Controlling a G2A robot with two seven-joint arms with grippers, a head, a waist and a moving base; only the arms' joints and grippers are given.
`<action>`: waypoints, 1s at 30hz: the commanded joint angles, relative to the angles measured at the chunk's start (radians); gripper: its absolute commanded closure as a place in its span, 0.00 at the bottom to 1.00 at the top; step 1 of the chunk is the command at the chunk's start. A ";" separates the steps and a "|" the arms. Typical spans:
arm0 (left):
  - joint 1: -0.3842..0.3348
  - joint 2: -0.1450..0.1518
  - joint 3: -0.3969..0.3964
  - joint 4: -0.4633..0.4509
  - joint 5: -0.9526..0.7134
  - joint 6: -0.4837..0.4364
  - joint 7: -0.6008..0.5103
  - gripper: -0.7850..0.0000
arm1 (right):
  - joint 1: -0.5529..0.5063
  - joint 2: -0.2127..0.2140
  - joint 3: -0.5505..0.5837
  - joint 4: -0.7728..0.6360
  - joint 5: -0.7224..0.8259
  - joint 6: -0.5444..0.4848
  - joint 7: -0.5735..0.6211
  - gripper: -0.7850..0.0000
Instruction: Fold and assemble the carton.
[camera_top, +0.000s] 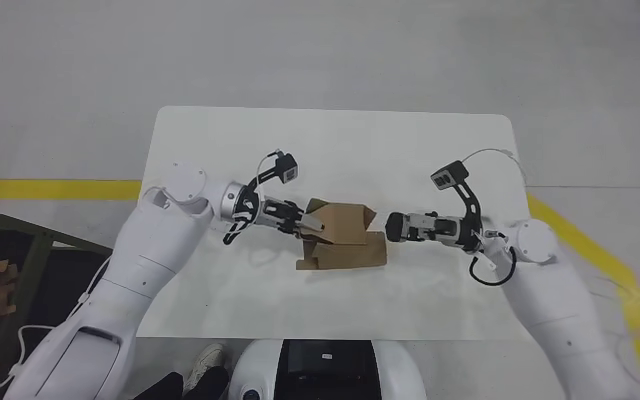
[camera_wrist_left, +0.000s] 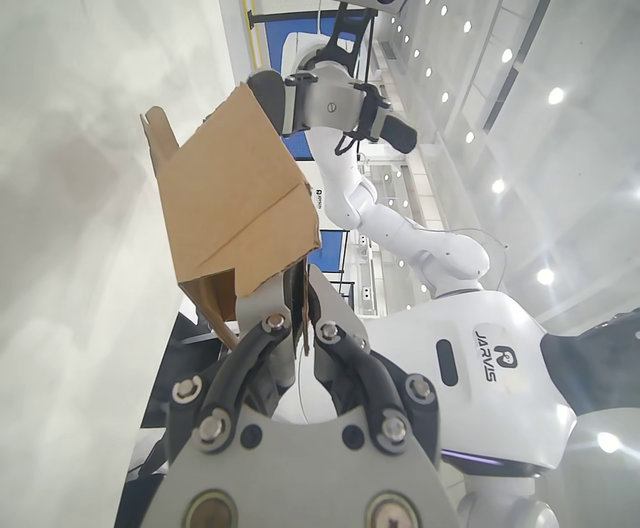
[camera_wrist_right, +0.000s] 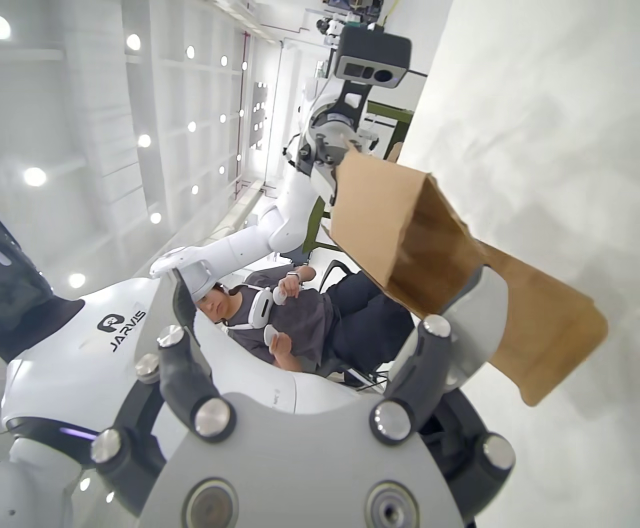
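Left hand tight on carton edge

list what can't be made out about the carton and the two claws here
1. Top view: whether the open right claw touches the carton; too small to tell.
2. Left wrist view: the right claw's tips, hidden behind the carton's far edge.
3. Right wrist view: the grip of the left claw, hidden behind the carton.
4. Top view: the carton's underside, covered by its own top panels.
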 joint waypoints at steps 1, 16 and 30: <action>0.002 0.000 0.000 -0.002 0.000 0.001 0.000 1.00 | 0.004 -0.004 -0.007 0.006 0.031 -0.007 0.014 0.00; 0.005 -0.005 0.009 -0.019 -0.019 0.003 -0.020 1.00 | 0.045 -0.038 -0.094 0.072 0.129 -0.003 0.068 0.00; 0.001 -0.011 0.011 -0.023 -0.040 -0.002 -0.020 1.00 | 0.071 -0.081 -0.166 0.147 0.242 0.003 0.082 0.00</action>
